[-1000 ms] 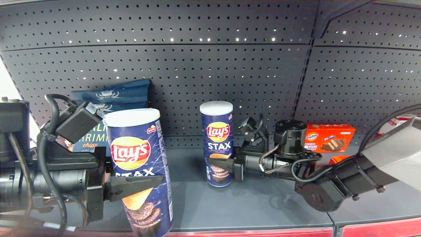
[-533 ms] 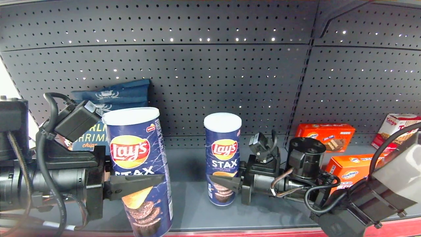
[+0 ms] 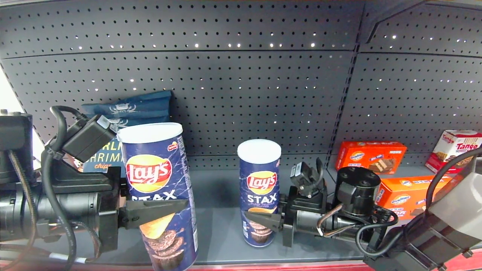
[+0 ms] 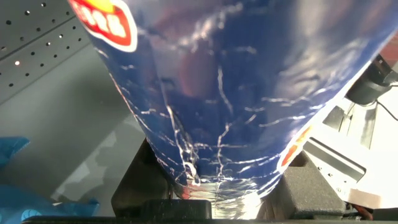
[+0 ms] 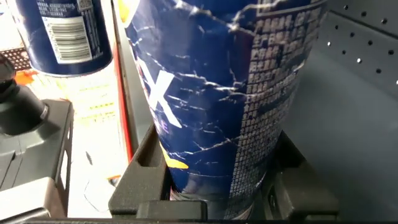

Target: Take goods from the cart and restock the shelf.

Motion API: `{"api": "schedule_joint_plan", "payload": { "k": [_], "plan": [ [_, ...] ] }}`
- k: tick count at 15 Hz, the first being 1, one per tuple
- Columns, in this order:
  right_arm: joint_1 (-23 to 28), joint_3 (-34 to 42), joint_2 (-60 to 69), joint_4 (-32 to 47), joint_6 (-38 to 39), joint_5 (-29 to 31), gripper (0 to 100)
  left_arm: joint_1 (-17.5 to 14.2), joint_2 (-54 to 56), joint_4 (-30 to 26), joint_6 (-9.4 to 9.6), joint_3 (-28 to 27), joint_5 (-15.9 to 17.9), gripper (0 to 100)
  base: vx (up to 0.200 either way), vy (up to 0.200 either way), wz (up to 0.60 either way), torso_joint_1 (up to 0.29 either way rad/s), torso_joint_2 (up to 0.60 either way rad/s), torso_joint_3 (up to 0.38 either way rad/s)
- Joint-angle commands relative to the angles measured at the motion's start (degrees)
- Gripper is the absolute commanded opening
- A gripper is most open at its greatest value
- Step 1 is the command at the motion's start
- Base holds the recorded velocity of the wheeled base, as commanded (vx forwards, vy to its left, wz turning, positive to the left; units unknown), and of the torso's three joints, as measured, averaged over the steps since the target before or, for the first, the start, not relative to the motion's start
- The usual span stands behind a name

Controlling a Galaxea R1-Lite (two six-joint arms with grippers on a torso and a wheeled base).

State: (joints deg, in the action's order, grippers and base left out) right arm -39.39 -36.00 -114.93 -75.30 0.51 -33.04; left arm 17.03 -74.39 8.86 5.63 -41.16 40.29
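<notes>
Now the left gripper [image 3: 152,213] is clamped round the left can [image 3: 156,177], at the shelf's [image 3: 218,229] front lip; the right gripper [image 3: 263,221] grips the right can [image 3: 260,180] mid-shelf, near the front. Released here, the left can could tip off the lip. Open room lies behind both, between bags [image 3: 130,109] and boxes [image 3: 371,156].

The head camera looks forward and slightly down from close in front of the shelf [image 3: 222,229], square to its pegboard back [image 3: 226,82] — both arms enter from the sides. The left wrist camera is pressed against the left can [image 4: 236,93] and looks along its side. The right wrist camera is just as near the right can [image 5: 224,106], both cans shared with the head view — and it catches a second can [image 5: 62,31] farther off.
</notes>
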Motion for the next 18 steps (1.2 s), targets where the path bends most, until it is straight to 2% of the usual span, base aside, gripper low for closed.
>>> {"api": "schedule_joint_plan", "payload": {
  "k": [1,14,15,18],
  "plan": [
    [0.2,1.3,-0.6,-1.7,0.1,-0.1,0,-0.3,-0.1,0.0,-0.01,0.1,0.0,0,0.0,0.0,0.0,0.0,0.0,0.0],
    [0.6,2.3,-2.8,-2.7,-0.3,0.0,0,-0.3,-0.1,0.0,-0.01,-0.6,0.1,0,0.0,0.0,0.0,0.0,0.0,0.0],
    [0.6,2.3,-2.8,-2.7,-0.3,0.0,100,-0.3,-0.1,0.0,-0.01,-0.6,0.0,0,0.0,0.0,0.0,0.0,0.0,0.0],
    [0.7,2.3,-2.7,-2.7,-0.2,-0.1,100,-0.3,-0.1,0.0,-0.01,-0.3,0.1,0,0.0,0.0,0.0,0.0,0.0,0.0]
  ]
}}
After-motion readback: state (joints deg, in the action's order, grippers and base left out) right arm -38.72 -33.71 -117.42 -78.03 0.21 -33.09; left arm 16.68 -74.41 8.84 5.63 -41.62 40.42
